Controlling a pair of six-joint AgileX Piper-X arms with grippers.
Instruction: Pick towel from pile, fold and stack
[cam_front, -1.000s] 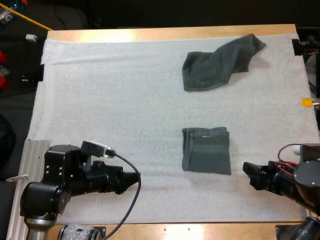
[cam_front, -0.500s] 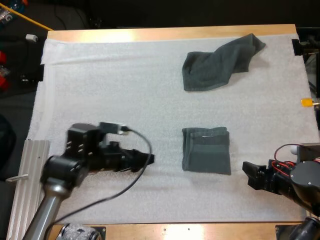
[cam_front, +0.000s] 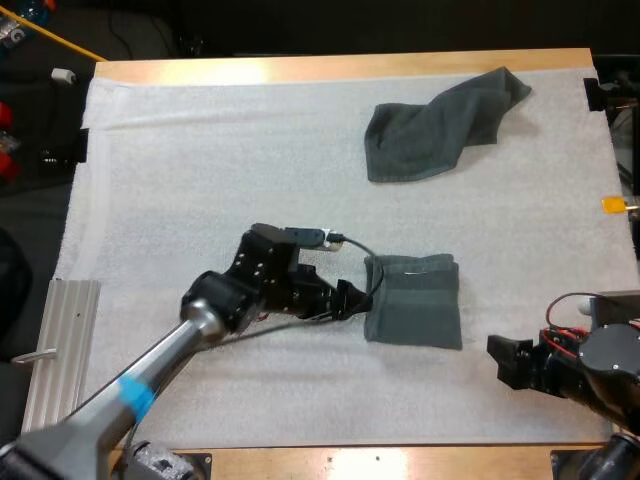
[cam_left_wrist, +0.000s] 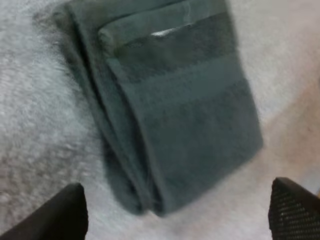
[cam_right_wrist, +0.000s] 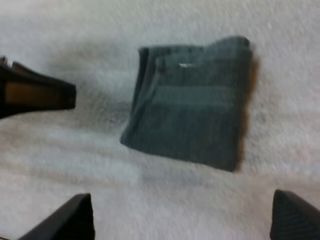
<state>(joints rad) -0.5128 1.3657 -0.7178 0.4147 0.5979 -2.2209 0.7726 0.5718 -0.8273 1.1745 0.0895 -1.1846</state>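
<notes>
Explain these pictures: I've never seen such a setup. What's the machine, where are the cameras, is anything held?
A robot's left arm and right arm work at a wooden table with a white mat. One picture looks down from behind them; the other two come from a camera on each wrist. A folded towel lies mid-mat, a crumpled towel farther back. The left gripper is open at the folded towel's edge; the right gripper, also open, sits apart. Nothing is held.

The folded dark grey-green towel (cam_front: 413, 300) is matt terry cloth with a flatter woven band; the crumpled dark grey-green towel (cam_front: 440, 125) looks alike. The white mat (cam_front: 220, 170) is matt and finely pebbled, the pale wooden surface (cam_front: 340, 66) smooth. The left gripper (cam_front: 355, 297) is matt black.
</notes>
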